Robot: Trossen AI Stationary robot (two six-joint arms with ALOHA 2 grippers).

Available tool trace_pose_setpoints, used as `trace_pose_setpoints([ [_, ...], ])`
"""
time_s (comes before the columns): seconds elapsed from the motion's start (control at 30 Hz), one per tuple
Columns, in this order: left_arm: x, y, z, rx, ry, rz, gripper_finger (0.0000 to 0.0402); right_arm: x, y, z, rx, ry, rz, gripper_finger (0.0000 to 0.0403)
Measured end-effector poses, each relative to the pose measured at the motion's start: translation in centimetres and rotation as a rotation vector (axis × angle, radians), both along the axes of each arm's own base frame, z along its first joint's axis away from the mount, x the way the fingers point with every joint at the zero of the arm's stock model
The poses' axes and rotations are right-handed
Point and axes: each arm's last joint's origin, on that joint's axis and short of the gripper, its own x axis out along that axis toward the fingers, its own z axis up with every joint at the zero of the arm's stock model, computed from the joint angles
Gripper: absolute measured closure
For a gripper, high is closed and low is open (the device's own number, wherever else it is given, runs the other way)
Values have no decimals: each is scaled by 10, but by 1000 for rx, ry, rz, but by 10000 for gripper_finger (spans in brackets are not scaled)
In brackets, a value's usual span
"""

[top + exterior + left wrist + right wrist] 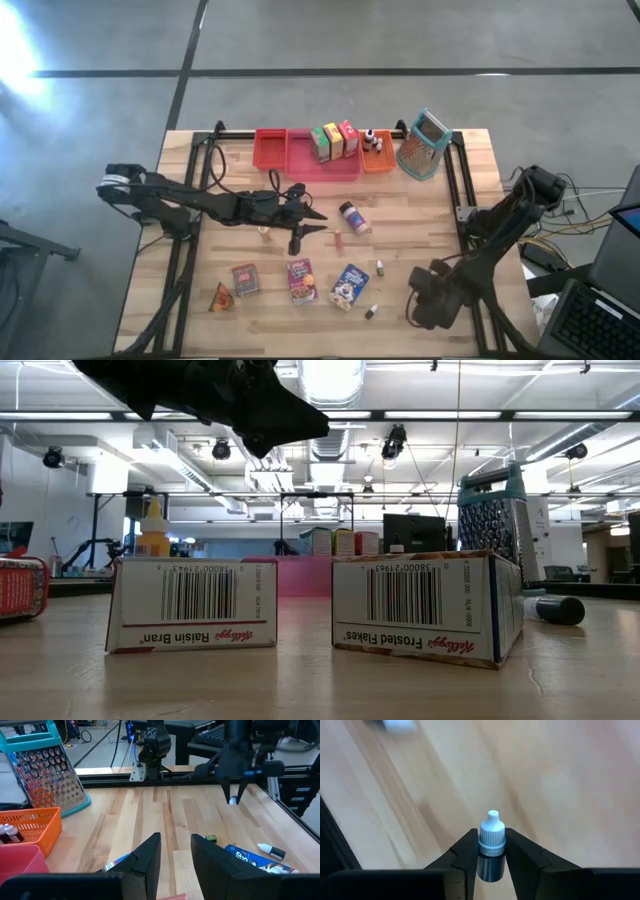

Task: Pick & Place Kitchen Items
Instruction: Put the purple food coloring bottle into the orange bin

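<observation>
My right gripper (492, 847) is near the table's near right corner (415, 300) and is shut on a tiny dark bottle with a white cap (492, 827). Across the table it also shows in the left wrist view as my right gripper (234, 799). My left gripper (175, 860) hangs partly open over the middle of the table (300, 235), with nothing between its fingers. Below and around it lie a small jar (354, 217), a purple box (302, 280), a blue box (349, 285), a red box (245, 279) and an orange wedge (221, 297). My right gripper pinches the bottle's dark body (491, 862) between its two fingers, just behind the white cap. The fingers come steeply from above. The bottle lies along them, with its cap sticking out past the fingertips toward the table. It looks lifted clear of the wood.
Along the far edge stand a red tray (270, 150), a pink tray (340, 168) holding three small boxes, an orange basket (377, 160) with small bottles, and a grater (424, 145). Two more tiny bottles (371, 312) (381, 267) lie near my right gripper. Black rails frame the table.
</observation>
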Motion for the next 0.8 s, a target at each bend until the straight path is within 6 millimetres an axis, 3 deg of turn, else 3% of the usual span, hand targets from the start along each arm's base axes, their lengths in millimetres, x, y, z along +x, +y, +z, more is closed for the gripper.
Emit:
trace_pose_setpoints([
  [0.27, -4, -1, 0, -15, -115, -57, 289, 17, -16, 54, -209, -509, 66, 332],
  [0.47, -11, -3, -2, -62, -256, -120, 289, 43, -29, 99, -397, -851, 177, 314],
  [0.6, -7, -8, -3, -72, -271, -207, 275, 63, -41, 115, -511, -968, 239, 317],
  [0.8, 7, -19, -4, -15, -270, -274, 204, 86, -56, 120, -572, -1044, 283, 328],
])
